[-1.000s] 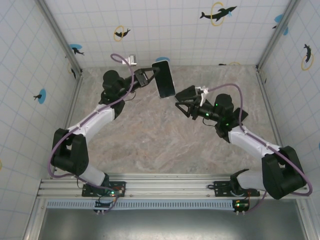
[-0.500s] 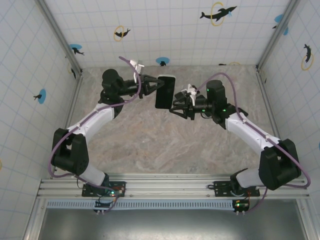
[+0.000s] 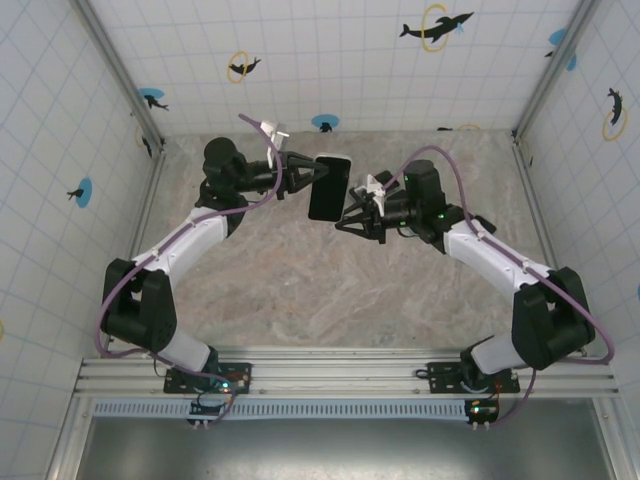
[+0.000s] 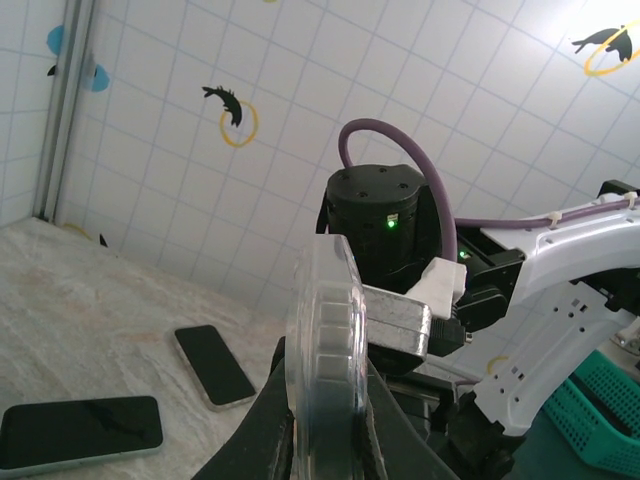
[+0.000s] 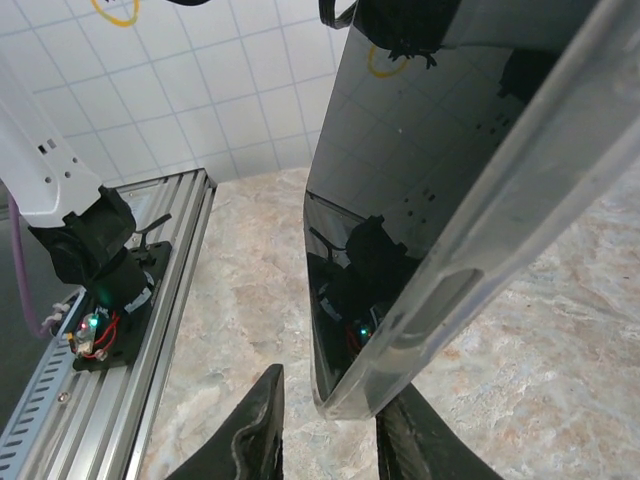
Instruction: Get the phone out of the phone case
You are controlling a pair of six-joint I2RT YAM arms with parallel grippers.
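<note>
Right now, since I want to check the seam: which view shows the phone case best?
Right wrist: the phone case rim runs close up along the dark screen. Left wrist has the phone case edge-on; top external shows the phone case small.

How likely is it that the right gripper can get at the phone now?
Probably yes: the left gripper holds the phone aloft, and its free edge sits between the fingers of the right gripper, with nothing in between.
</note>
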